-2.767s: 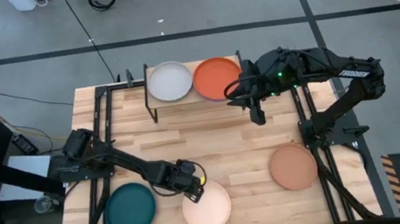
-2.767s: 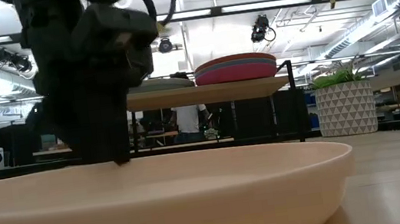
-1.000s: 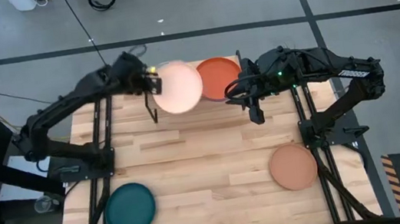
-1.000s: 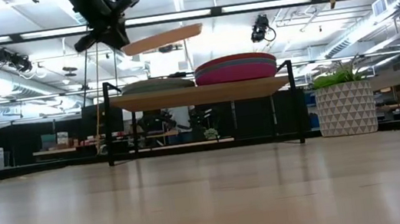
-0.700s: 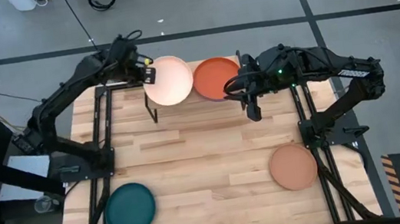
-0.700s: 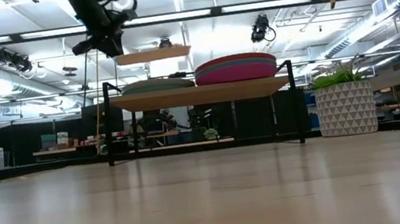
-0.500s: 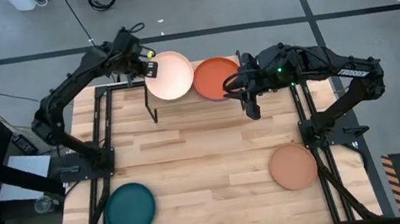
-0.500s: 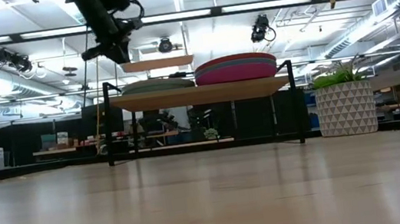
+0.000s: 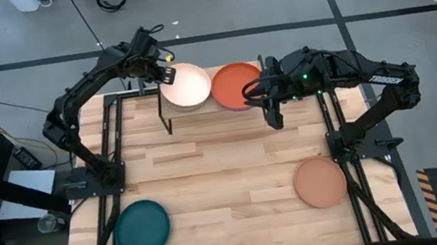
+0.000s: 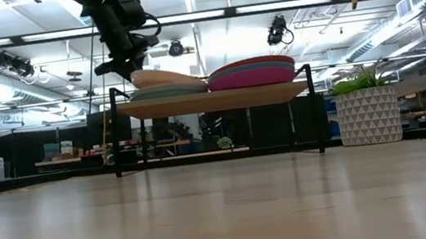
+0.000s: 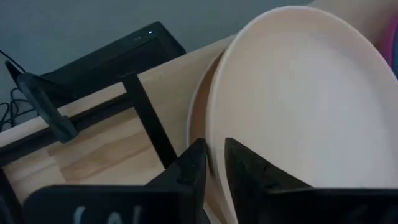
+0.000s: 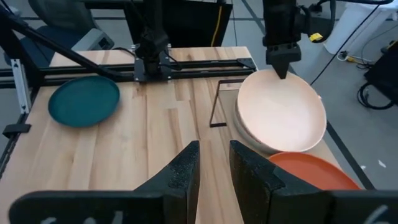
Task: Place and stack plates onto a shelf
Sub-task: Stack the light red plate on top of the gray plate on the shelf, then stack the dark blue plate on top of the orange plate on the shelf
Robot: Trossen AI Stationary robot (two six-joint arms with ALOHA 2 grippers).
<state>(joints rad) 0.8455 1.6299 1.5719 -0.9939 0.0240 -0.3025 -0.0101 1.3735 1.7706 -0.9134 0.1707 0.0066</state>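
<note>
Left gripper: at the upper middle of the high view, jaws closed on the rim of the round matte cream plate.
Cream plate: held tilted, resting on the pile at the left end of the small wooden shelf with black metal legs.
Orange plate: tops the pile at the shelf's right end.
Right gripper: at the right edge of the orange plate in the high view, jaws slightly parted, nothing held.
Dark teal plate: lower left of the slatted wooden counter.
Tan-brown plate: lower right of the counter.

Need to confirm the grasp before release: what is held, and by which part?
The left gripper pinches the cream plate by its rim; the right gripper holds nothing.
</note>
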